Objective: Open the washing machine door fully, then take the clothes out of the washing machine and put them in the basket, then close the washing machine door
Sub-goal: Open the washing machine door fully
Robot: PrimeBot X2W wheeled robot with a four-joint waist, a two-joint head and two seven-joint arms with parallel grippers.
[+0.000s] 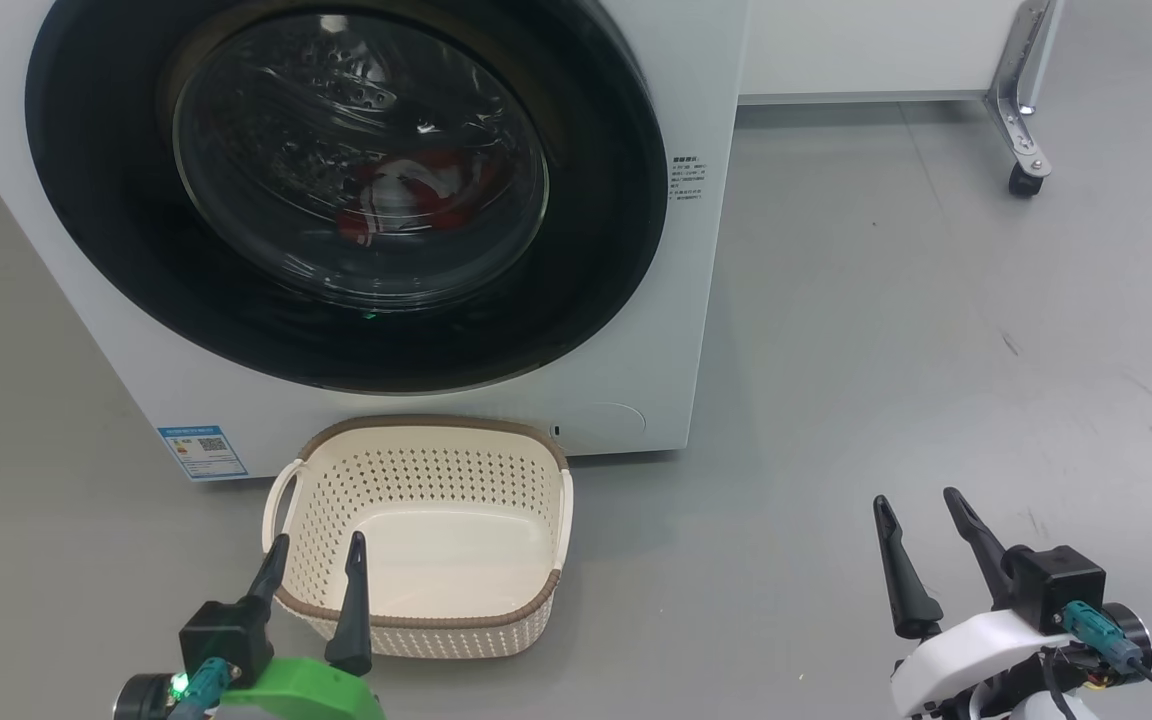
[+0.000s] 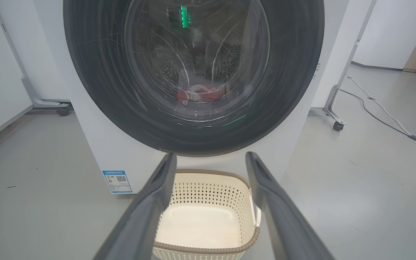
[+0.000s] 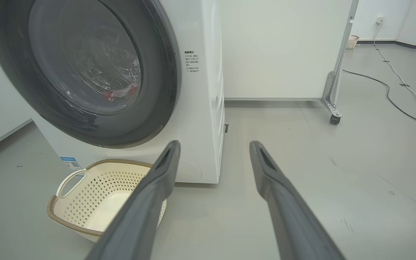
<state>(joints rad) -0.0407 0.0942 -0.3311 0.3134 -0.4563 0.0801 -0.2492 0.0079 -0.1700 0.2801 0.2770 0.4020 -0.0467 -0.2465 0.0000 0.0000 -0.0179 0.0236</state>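
Observation:
The white washing machine [image 1: 656,120] fills the upper left of the head view, its round black door [image 1: 96,200] closed flat against the front. Red and white clothes [image 1: 406,195] show through the door glass, low in the drum; the clothes [image 2: 200,93] [image 3: 119,94] also show in both wrist views. The cream basket [image 1: 426,470] stands empty on the floor against the machine's base. My left gripper [image 1: 318,548] hovers open over the basket's near rim. Well to the right, my right gripper [image 1: 918,500] is open above bare floor.
A white panel on a wheeled metal foot [image 1: 1024,182] stands behind and right of the machine. A cable [image 3: 392,97] runs along the floor at the far right. A blue label [image 1: 202,452] marks the machine's lower left corner. Grey floor lies open to the right.

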